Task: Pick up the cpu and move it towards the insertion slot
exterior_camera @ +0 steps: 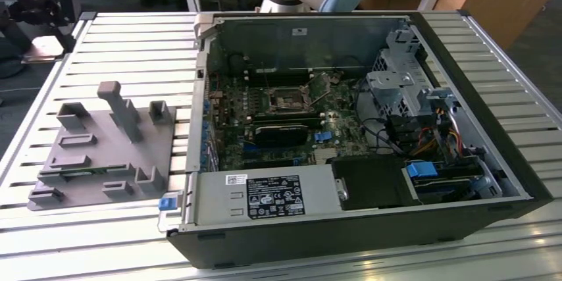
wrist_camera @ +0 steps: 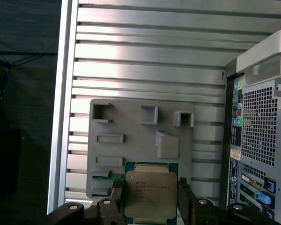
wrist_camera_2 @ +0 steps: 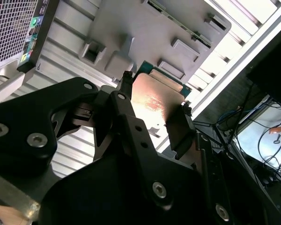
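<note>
**Pick-and-transfer, carrying phase.** The gripper (wrist_camera: 151, 190) is holding one cpu (wrist_camera: 150, 197) by two opposite edges, its two fingers (wrist_camera: 185, 199) standing wide apart at the chip's width. In both wrist views the silvery lid is facing the cameras and a green rim is showing along one edge. The chip is sitting between the fingers and is appearing clear of the grey fixture (wrist_camera: 131, 126). It is resting in none of the fixture's recesses and is being seen against the fixture's edge.

In the exterior view the fixture is lying on the slatted worktop (exterior_camera: 131, 51) at the exterior view's left, just beside the open computer case (exterior_camera: 351, 238). The insertion slot (exterior_camera: 288, 100) is lying on the board inside the case, toward its far side and well apart from the fixture.

**Judged step:** the pick is done and the move toward the slot is in hand, with most of the travel remaining. That travel is judged to be calling for a firm grip, a level chip, and a path passing over the case wall between fixture and slot.

**Count:** one cpu, one insertion slot, one gripper with two fingers, one fixture, one case, one worktop.
</note>
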You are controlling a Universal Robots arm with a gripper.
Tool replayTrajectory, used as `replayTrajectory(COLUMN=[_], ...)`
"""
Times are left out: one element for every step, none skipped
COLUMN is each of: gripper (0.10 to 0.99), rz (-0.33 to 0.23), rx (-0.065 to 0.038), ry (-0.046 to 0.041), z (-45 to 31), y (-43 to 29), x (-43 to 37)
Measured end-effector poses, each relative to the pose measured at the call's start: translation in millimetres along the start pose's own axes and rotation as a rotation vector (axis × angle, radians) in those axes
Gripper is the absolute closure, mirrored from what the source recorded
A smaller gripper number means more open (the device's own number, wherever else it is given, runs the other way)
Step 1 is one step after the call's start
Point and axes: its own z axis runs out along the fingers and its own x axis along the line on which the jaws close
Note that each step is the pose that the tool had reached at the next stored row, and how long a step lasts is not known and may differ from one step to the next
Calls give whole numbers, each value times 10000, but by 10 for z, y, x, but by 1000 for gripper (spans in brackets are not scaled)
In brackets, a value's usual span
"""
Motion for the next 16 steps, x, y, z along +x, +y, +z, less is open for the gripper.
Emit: replayTrajectory(gripper=[545, 545, 545, 545, 545, 545, 545, 545, 545, 545, 545, 545, 545, 545, 545, 545], rz=[0, 0, 0, 0, 0, 0, 0, 0, 0, 0, 0, 0, 0, 0, 0, 0], rx=[0, 0, 0, 0, 0, 0, 0, -1, 0, 0, 0, -1, 0, 0, 0, 0], ry=[1, 0, 0, 0, 1, 0, 0, 0, 1, 0, 0, 0, 0, 0, 0, 0], z=[-1, 0, 0, 0, -1, -1, -1, -1, -1, -2, -1, -1, -2, -2, -2, -2], y=[0, -1, -1, -2, -2, -2, -3, -3, -4, -4, -4, -5, -5, -6, -6, -6], x=[-9, -18, -27, -36, -45, -54, -64, -73, -82, -91, -100, -108, -117, -126, -134, -142])
